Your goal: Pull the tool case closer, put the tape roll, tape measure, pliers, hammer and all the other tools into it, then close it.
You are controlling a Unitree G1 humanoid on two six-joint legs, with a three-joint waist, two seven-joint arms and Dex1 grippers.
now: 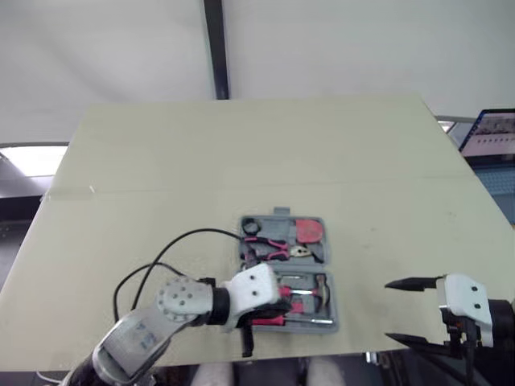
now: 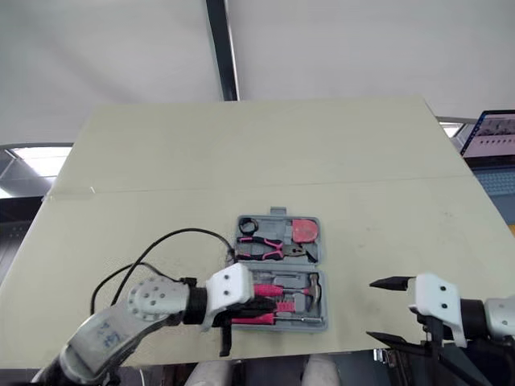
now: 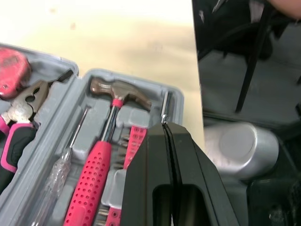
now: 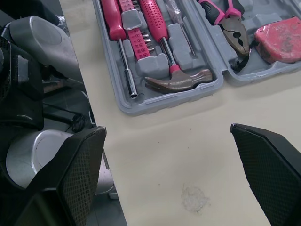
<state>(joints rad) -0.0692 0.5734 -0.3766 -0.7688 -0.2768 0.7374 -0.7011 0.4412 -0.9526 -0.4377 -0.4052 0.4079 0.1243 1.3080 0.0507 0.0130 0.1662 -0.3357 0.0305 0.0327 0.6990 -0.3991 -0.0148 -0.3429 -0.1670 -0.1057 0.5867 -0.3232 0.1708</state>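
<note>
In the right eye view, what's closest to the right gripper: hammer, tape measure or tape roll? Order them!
From the right gripper:
1. hammer, near half of the tool case, right end.
2. tape measure, far half, right end.
3. tape roll, far half, left end.
</note>
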